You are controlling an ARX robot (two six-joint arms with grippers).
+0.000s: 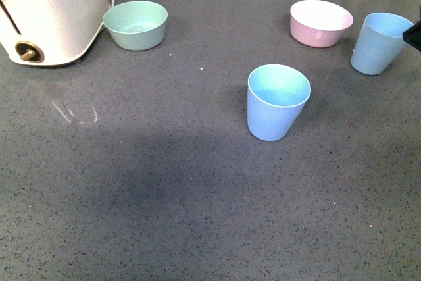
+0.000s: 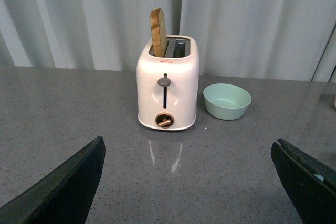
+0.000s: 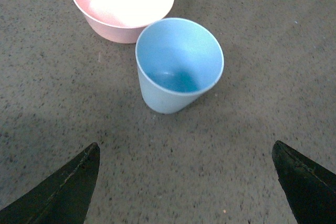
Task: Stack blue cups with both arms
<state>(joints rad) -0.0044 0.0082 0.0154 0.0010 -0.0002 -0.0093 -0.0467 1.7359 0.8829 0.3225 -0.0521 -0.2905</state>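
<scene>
R gripper (image 3: 185,148): fingers spread wide, nothing between them, only bare tabletop (image 1: 164,195). It hangs above the counter, pointed at blue cup A (image 3: 176,66). From the front only a black corner of it shows at the R edge, overlapping cup A's rim.

L gripper (image 2: 187,141): also wide apart, empty, held over bare grey surface and facing the toaster (image 2: 168,90).

Positions, all ref. the pink bowl (image 1: 320,23):
- Cup A (image 1: 378,44): upright, mouth up, just beside the bowl on its R side. Whether rim and bowl touch: can't tell.
- blue cup B (image 1: 278,103): upright, empty, stands alone, well apart from the bowl, nearer the robot and a bit to the L. Not nested w/ cup A.
- mint bowl (image 1: 136,24): far L of the pink bowl, approx. same depth, empty.
- Toaster: further L again, just beyond the mint bowl; cream body, brown knob, one toast slice (image 2: 158,32) standing up out of a slot.

Pale curtain (image 2: 252,19) hangs behind the pink bowl's row, along the back edge.
</scene>
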